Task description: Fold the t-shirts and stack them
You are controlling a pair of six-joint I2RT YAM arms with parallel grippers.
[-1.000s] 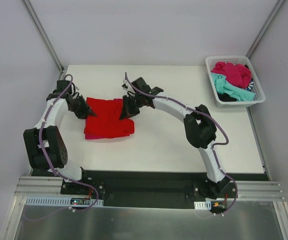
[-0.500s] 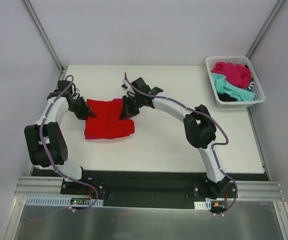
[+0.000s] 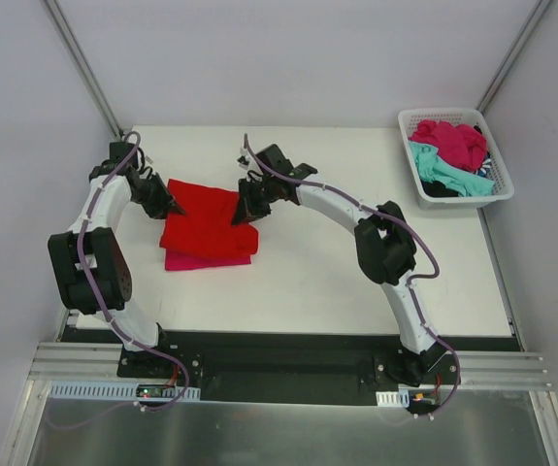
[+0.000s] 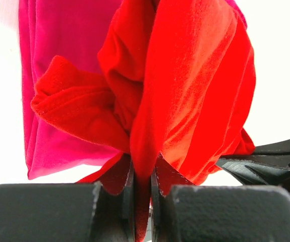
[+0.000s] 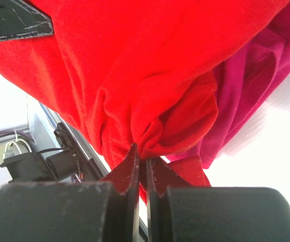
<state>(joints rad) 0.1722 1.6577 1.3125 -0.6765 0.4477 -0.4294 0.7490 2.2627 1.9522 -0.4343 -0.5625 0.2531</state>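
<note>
From above, the pink shirt [image 3: 196,260] lies almost wholly under the red shirt [image 3: 206,221], with only a strip showing along its near edge. The tips of the left gripper [image 3: 176,208] and right gripper [image 3: 244,216] are closed on the red shirt. Both wrist views cut the red shirt off at the top edge. In the basket [image 3: 439,112] the shirts [image 3: 448,146] are heaped, a dark one [image 3: 441,188] mostly buried, so their number cannot be told.
</note>
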